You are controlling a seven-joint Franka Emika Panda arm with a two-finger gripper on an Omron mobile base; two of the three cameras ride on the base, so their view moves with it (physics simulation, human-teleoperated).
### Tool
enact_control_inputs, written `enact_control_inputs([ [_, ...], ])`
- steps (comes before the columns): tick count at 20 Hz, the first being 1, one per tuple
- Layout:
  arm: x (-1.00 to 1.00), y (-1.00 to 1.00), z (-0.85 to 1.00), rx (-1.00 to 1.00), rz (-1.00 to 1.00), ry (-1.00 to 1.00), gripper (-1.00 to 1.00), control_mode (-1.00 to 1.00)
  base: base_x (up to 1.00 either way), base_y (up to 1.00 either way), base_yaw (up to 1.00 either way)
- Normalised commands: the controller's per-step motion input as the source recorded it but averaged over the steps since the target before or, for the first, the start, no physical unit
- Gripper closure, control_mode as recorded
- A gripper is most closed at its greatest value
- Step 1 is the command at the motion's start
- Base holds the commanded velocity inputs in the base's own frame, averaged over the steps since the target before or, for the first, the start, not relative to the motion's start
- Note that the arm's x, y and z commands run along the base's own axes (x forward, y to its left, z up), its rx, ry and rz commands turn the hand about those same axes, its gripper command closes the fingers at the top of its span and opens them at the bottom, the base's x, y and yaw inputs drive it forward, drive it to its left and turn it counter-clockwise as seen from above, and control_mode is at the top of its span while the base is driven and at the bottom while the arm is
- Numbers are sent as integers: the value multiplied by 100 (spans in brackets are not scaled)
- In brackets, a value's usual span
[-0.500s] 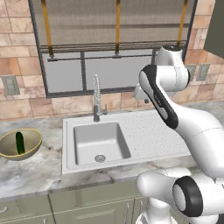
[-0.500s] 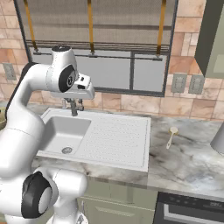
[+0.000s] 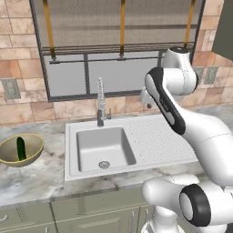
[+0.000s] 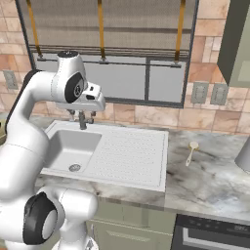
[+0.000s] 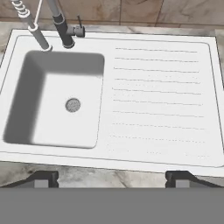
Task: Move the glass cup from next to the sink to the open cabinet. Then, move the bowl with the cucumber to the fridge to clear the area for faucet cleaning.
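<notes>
- The gripper (image 5: 111, 177) hung high over the sink (image 3: 136, 157), its jaws spread wide and holding nothing; you looked straight down past the two dark fingertips (image 5: 43, 178) onto the basin and the ribbed drainboard.
- The bowl (image 3: 20, 150) sat on the counter (image 3: 36, 177) to the left of the sink, well apart from the gripper, with the cucumber (image 3: 21, 148) lying inside it.
- The cucumber's long axis ran roughly front to back, tilted against the bowl's wall.
- The glass cup could not be made out anywhere beside the sink, so you could not place it from these views.
- The faucet (image 3: 100, 105) stood at the sink's back edge, between the gripper and the bowl.
- A judgement: if the bowl is your next object, it calls for a long sweep to the robot's left and a descent, keeping clear of the faucet.
- A small spoon (image 4: 191, 151) lay on the counter to the right of the sink, apart from the task.
</notes>
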Motion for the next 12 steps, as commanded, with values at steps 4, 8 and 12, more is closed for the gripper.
enact_control_inputs([
  [4,-53,0,0,1,-1,-9,-100,-100,0,0,0],
  [8,-50,0,-9,1,0,-9,-100,100,-50,0,-4],
  [12,0,0,0,0,0,0,-100,100,-80,28,-1],
])
